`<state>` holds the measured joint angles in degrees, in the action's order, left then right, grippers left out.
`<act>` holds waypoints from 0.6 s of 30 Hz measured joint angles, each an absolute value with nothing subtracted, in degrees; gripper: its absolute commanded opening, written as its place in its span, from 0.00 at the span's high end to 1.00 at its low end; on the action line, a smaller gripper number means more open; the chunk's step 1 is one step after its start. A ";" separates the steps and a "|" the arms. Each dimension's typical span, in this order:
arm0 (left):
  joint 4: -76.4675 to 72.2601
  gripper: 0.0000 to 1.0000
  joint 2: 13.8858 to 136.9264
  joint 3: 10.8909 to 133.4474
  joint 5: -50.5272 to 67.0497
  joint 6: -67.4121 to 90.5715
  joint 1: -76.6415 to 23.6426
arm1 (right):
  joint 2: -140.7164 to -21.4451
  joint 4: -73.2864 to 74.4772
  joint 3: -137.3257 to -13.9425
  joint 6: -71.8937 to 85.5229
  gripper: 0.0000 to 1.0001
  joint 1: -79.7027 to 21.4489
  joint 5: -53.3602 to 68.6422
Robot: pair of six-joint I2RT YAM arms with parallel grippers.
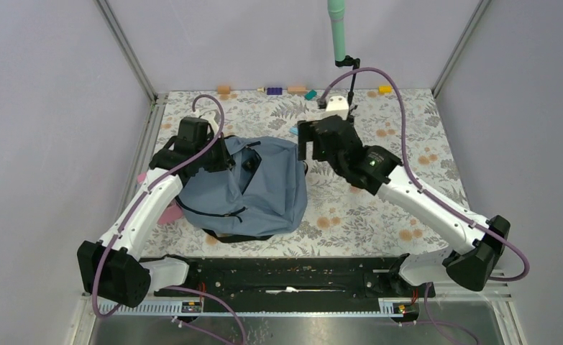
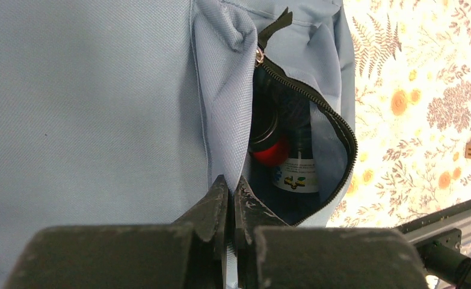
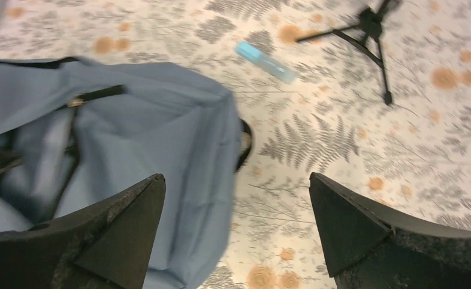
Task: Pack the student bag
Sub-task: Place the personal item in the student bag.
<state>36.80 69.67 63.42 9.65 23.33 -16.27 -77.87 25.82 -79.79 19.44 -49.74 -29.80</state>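
Observation:
The student bag (image 1: 253, 192), soft grey-blue with black zippers, lies on the floral table left of centre. My left gripper (image 1: 224, 155) is at its top left, shut on the fabric edge beside the open zipper (image 2: 231, 180). The left wrist view looks into the bag (image 2: 100, 90): a dark bottle with a white label (image 2: 297, 171) and a black-capped red thing (image 2: 270, 150) lie inside. My right gripper (image 1: 305, 147) hovers over the bag's right edge. Its jaws stand wide open (image 3: 236, 176) with nothing between them, above the bag (image 3: 160, 120) and the table.
A light blue tube (image 3: 266, 61) lies beyond the bag, near a small black tripod (image 3: 371, 30). Small coloured blocks (image 1: 274, 90) line the far edge. Pink items (image 1: 169, 214) lie left of the bag. A white part of my own arm is behind my right gripper.

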 measured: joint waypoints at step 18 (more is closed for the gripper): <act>35.33 1.00 71.40 63.57 11.68 22.70 -10.13 | -109.03 30.04 -93.76 17.23 0.07 -30.00 -14.76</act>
<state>35.33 71.40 63.57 11.68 22.70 -10.13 -109.03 30.04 -93.76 17.23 -30.00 -14.76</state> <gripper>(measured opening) 0.013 0.933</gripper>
